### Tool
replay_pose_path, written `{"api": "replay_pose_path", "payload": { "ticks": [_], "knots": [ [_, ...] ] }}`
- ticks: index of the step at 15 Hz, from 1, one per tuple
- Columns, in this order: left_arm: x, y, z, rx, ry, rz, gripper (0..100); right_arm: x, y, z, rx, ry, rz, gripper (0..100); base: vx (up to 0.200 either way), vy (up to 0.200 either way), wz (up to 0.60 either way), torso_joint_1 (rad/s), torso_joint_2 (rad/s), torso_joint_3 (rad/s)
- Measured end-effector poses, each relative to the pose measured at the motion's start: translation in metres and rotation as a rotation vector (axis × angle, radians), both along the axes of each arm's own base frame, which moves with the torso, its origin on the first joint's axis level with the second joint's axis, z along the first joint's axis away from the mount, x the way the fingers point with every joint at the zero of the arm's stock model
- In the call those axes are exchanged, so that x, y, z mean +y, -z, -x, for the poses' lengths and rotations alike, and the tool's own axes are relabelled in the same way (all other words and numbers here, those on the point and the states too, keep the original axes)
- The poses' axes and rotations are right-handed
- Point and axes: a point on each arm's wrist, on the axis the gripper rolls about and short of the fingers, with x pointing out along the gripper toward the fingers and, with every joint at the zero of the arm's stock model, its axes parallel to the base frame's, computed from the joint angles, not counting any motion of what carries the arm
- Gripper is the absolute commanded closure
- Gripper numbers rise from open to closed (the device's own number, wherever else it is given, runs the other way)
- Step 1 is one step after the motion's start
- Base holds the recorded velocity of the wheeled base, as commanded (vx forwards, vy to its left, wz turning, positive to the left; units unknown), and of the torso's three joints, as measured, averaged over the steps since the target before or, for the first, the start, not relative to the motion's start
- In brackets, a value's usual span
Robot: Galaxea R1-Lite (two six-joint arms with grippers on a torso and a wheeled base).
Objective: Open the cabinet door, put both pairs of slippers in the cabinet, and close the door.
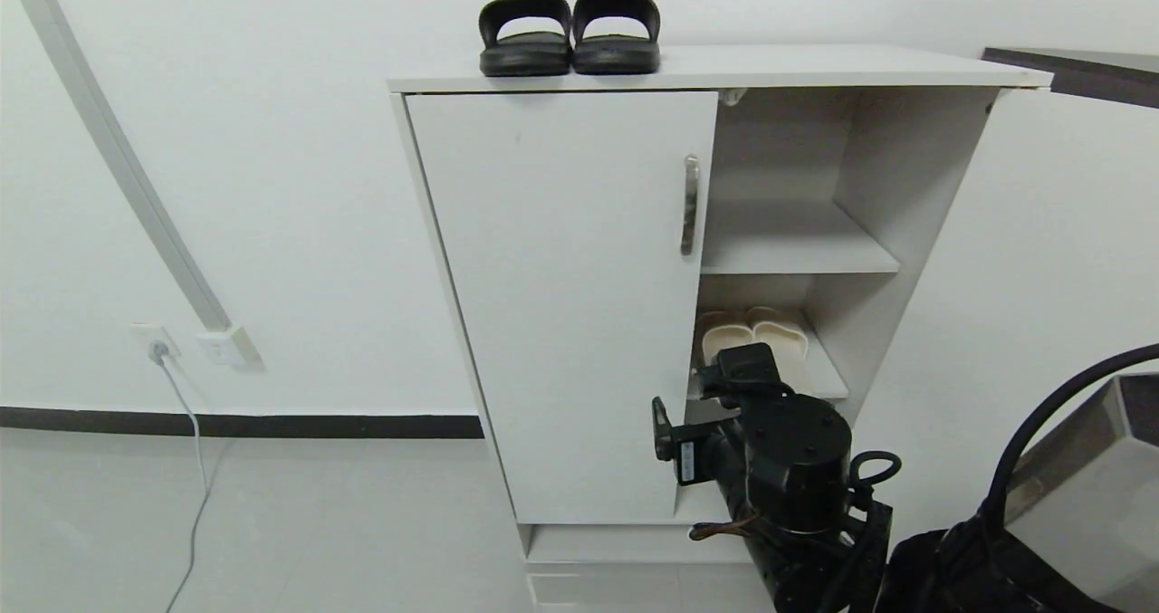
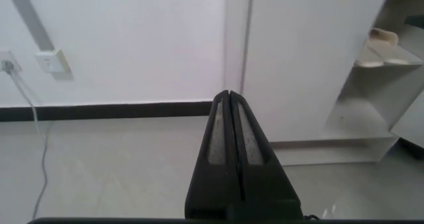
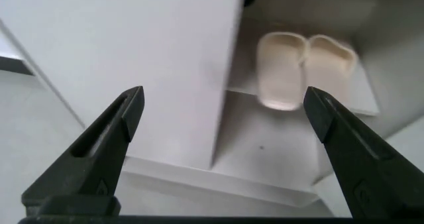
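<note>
The white wooden cabinet (image 1: 561,323) is standing with its right door (image 1: 1041,305) swung open; an arm swing could be knocking it. The black rubber slippers (image 1: 570,33) are sitting on the cabinet top, where a clumsy reach is risking pushing them off. The beige foam slippers (image 1: 751,334) are lying on the lower shelf. The right gripper (image 3: 224,95), jaws spread wide, is hovering before them; the left gripper (image 2: 229,99), jaws pressed together, is pointing forward.

White wall (image 1: 272,187) (dark baseboard (image 1: 235,426)), pale floor (image 1: 299,522)
</note>
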Motion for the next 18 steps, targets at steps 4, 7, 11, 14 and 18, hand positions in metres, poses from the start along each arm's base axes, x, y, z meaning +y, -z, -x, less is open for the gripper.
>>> {"api": "replay_pose_path", "payload": {
  "ticks": [4, 7, 11, 14, 18],
  "knots": [
    [0.0, 0.0, 0.0, 0.0, 0.001, -0.003, 100, -0.0011, 0.0012, 0.0008, 0.001, -0.005, 0.014, 0, 0.0, 0.15, 0.0, 0.001, 0.0, 0.004],
    [0.0, 0.0, 0.0, 0.0, 0.0, -0.002, 100, -0.0018, 0.0025, 0.0015, 0.004, -0.007, 0.023, 0, 0.0, 0.0, 0.0, 0.0, 0.0, 0.0],
    [0.0, 0.0001, 0.0, 0.001, -0.001, 0.0, 100, -0.0025, 0.0032, 0.0017, 0.004, -0.007, 0.037, 0, 0.0, 0.0, 0.0, 0.0, 0.0, 0.0],
    [0.0, 0.0, 0.0, 0.0, 0.0, 0.0, 100, -0.0024, 0.0036, 0.0031, 0.001, -0.011, 0.034, 0, 0.0, 0.0, 0.0, 0.0, 0.0, 0.0],
    [0.0, 0.0, 0.0, 0.0, 0.0, 0.0, 100, -0.0021, 0.0033, 0.0035, -0.002, -0.015, 0.032, 0, 0.0, 0.0, 0.0, 0.0, 0.0, 0.0]
  ]
}}
